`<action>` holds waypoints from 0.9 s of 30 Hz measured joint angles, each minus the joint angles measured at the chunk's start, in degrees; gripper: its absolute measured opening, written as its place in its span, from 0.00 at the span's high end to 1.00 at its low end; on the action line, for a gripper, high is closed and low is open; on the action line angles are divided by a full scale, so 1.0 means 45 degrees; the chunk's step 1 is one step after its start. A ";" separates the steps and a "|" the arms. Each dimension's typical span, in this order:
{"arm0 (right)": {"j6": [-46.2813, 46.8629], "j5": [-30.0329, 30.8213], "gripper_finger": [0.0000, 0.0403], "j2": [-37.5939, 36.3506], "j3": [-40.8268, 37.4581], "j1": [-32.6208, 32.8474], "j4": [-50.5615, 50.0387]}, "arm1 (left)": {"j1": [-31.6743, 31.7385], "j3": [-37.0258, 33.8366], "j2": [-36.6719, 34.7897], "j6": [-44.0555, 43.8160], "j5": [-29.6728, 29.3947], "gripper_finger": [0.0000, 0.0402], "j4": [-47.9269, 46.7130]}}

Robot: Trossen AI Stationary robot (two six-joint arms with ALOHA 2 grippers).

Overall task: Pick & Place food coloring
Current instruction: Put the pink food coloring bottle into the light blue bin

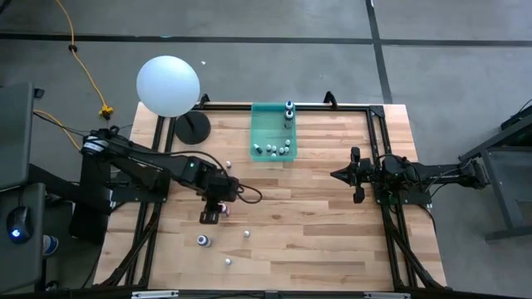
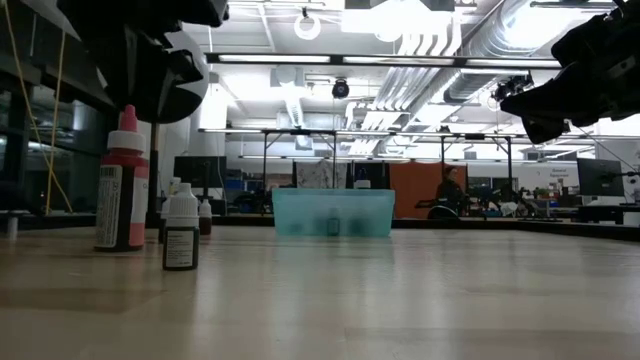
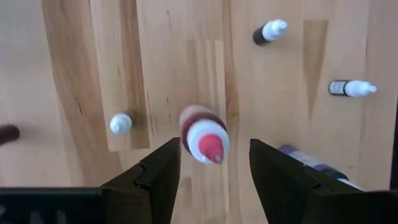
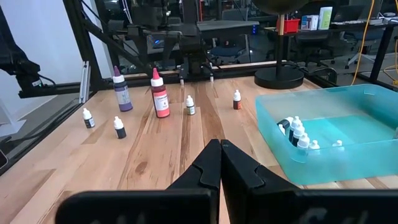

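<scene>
Though unheld, red bottle [image 3: 204, 134] between jaws.

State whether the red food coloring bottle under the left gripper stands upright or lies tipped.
Upright: the red bottle stands on its base, cap up, below the open left gripper.

From above, my left gripper [image 1: 213, 214] partly covers the red bottle [image 3: 202, 133] under it, but my wrist view shows its cap between my open fingers, and that bottle is blurred there. A purple bottle [image 3: 314, 168] beside my finger is partly hidden by my gripper. The small bottles in the teal bin [image 1: 268, 116] near the worktop's far edge are too tiny from above to tell colours, and from table height they look like perhaps one dim shape behind the bin's wall.
</scene>
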 joint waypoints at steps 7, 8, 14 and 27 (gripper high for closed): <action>-0.0001 0.0000 1.00 0.0000 0.0000 0.0000 0.0002 | -0.0524 -0.0405 0.0094 0.0198 -0.0495 0.54 0.0223; -0.0001 0.0000 1.00 0.0000 0.0000 -0.0005 -0.0001 | -0.0584 -0.0550 0.0092 0.0235 -0.0669 0.54 0.0458; 0.0002 -0.0001 1.00 0.0000 0.0000 0.0000 0.0002 | -0.0826 -0.1182 0.0106 0.0525 -0.0900 0.54 0.1401; -0.0001 0.0000 1.00 0.0000 0.0000 0.0000 0.0002 | -0.0816 -0.1326 0.0222 0.0525 -0.1151 0.54 0.1572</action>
